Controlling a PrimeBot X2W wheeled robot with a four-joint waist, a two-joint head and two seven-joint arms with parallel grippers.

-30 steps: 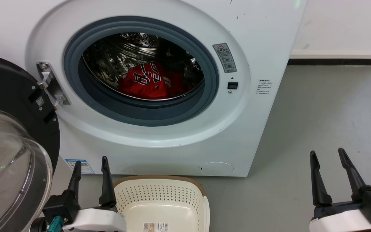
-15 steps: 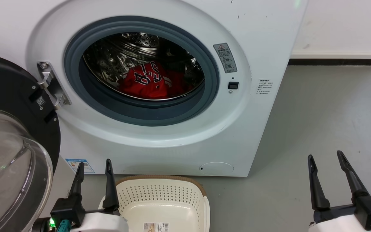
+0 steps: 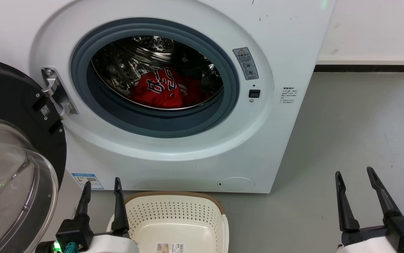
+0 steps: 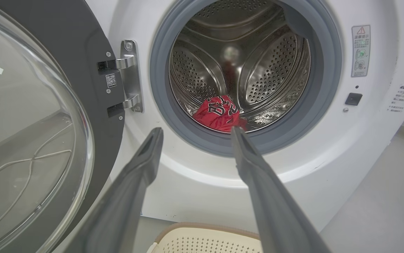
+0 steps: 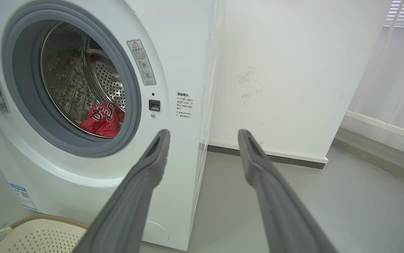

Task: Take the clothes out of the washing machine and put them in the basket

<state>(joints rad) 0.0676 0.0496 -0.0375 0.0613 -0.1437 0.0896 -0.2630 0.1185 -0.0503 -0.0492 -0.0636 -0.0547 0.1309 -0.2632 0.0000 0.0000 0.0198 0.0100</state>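
Note:
The white washing machine [image 3: 282,31] stands with its door swung open to the left. Red clothes [image 3: 160,89] with black letters lie at the bottom of the steel drum, also seen as clothes [image 4: 219,112] and clothes [image 5: 103,119]. The cream basket [image 3: 174,218] sits on the floor right in front of the machine and is empty but for a sticker. My left gripper [image 3: 102,182] is open, low beside the basket's left rim. My right gripper [image 3: 353,172] is open over the floor to the right of the machine. Both are well short of the drum.
The black-rimmed glass door [image 3: 8,168] juts out at the left, close to my left arm. Grey floor [image 3: 356,116] spreads to the right of the machine. A white wall with a dark skirting [image 3: 363,66] stands behind.
Both grippers have sunk slightly lower in the head view, and the left one shifted a little right. The clothes and basket have not moved.

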